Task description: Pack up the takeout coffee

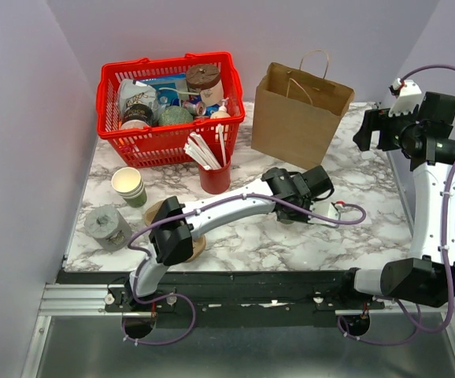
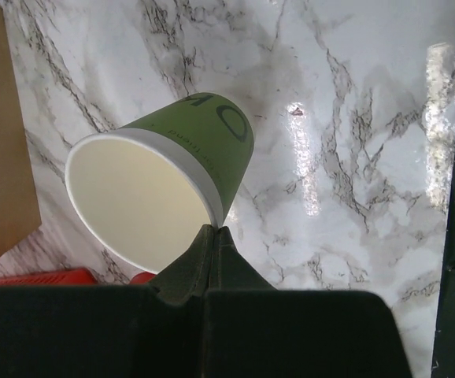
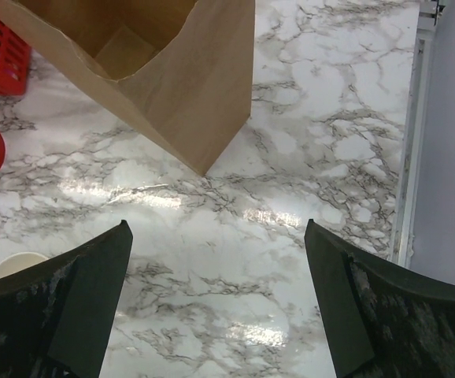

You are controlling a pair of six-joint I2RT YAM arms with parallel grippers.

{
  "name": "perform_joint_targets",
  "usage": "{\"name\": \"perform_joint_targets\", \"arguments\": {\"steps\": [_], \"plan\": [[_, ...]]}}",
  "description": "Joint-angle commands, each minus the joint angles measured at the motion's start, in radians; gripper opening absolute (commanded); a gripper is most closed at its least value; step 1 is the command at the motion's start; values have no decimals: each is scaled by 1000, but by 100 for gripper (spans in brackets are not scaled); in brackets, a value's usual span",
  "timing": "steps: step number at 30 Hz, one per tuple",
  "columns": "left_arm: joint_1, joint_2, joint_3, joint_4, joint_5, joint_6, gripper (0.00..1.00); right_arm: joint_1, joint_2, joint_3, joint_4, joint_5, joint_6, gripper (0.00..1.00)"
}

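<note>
My left gripper is shut on the rim of a green paper cup with a cream inside. The cup has no lid and hangs tilted a little above the marble table. In the top view the left gripper is in front of the brown paper bag, and the cup is hidden under it. A cup with a black lid does not show in any view. My right gripper is open and empty, held high over the table's right side, looking down on the open bag.
A red basket full of goods stands at the back left. A red cup of white sticks is in front of it. A stack of lidless green-and-cream cups and a grey roll are at the left.
</note>
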State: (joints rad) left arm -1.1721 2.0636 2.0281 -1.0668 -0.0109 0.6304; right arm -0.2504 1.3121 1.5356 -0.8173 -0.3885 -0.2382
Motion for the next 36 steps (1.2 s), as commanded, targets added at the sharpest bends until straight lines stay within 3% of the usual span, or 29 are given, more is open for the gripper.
{"name": "perform_joint_targets", "arguments": {"steps": [1,12,17,22,24,28,31,34,35,36], "plan": [[-3,53,23,10,-66,-57,0,0,-30,-14,-16,-55,4,100],[-3,82,27,-1,-61,-84,0,0,-16,-26,-16,-93,13,100],[-3,72,30,7,-75,-87,26,0,-8,-23,-17,-108,19,100],[-3,66,76,-15,-74,-89,41,0,-7,-20,-17,-112,30,100],[-3,59,132,-38,-67,-80,51,0,-7,-9,-17,-116,39,100],[-4,-6,169,-45,-57,-67,59,0,1,24,-17,-141,45,100],[28,-150,57,-10,-57,-116,67,0,-5,47,-17,-144,31,100],[98,-333,-164,19,-63,-188,74,0,-23,24,-16,-185,-22,100],[124,-408,-268,18,-66,-204,86,2,-25,20,-16,-193,-26,100],[182,-445,-320,21,-58,-215,92,2,-19,14,-17,-202,-21,100]]}}
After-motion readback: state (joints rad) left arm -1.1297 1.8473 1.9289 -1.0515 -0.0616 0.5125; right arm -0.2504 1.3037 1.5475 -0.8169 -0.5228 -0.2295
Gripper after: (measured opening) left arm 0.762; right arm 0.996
